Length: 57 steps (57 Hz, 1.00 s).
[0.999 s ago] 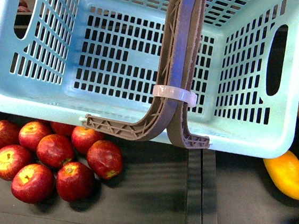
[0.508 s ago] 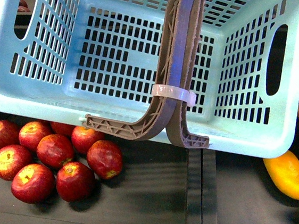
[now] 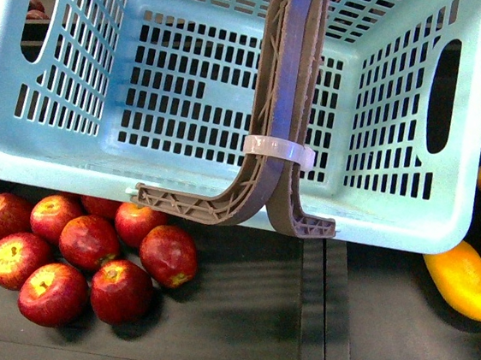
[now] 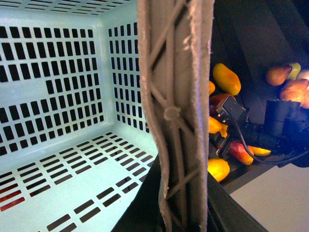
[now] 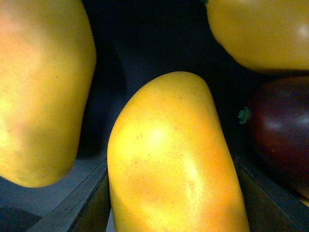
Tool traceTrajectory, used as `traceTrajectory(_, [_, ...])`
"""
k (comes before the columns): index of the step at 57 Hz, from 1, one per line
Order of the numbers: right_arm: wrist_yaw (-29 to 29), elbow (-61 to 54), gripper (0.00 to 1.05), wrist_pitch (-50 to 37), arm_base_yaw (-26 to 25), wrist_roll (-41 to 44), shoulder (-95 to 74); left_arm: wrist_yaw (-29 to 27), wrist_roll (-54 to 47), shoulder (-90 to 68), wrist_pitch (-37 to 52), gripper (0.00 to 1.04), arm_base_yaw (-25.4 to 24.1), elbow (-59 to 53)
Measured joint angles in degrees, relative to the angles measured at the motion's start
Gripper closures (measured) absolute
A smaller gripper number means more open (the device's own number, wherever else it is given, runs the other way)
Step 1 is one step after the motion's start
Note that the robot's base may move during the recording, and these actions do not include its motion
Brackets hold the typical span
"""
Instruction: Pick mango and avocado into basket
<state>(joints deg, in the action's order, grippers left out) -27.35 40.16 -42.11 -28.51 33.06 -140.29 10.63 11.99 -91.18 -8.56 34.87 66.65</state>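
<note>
Right gripper (image 5: 171, 208) straddles the mango (image 5: 166, 154), jaws at either flank (squeezing or not, I can't tell); close gently mid-fruit, lift straight clear of its neighbours (image 5: 43, 87). Left gripper (image 4: 176, 215) looks clamped on the basket (image 3: 67, 164) handle (image 4: 176, 96)

Basket (image 3: 50, 170) running off front view's top and both side edges; handles (image 3: 292, 97) leaving top edge. Rear apples (image 3: 101, 205) hiding partly under basket. Mango (image 5: 169, 159) overfilling right wrist view, lower end cropped; neighbouring mangoes (image 5: 43, 87) cropped. Right gripper (image 4: 223, 137) sitting too small, jaws unreadable.
</note>
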Motion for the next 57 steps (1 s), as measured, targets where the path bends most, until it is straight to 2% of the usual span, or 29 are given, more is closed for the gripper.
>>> traceTrajectory(14, [-6.2,-2.6,0.40,2.5,-0.4,-11.2,16.0,0.0,0.0,0.0,0.0,0.95,0.0,0.0])
traceTrajectory(26, [-10.1,-3.2,0.40,4.7,1.9,-22.6,30.9,0.0,0.0,0.0,0.0,0.95,0.0,0.0])
traceTrajectory(43, [-14.2,-4.0,0.40,7.3,8.4,-38.0,51.2,0.0,0.0,0.0,0.0,0.95,0.0,0.0])
traceTrajectory(57, [-13.7,-8.5,0.40,13.6,17.6,-40.6,66.1,0.0,0.0,0.0,0.0,0.95,0.0,0.0])
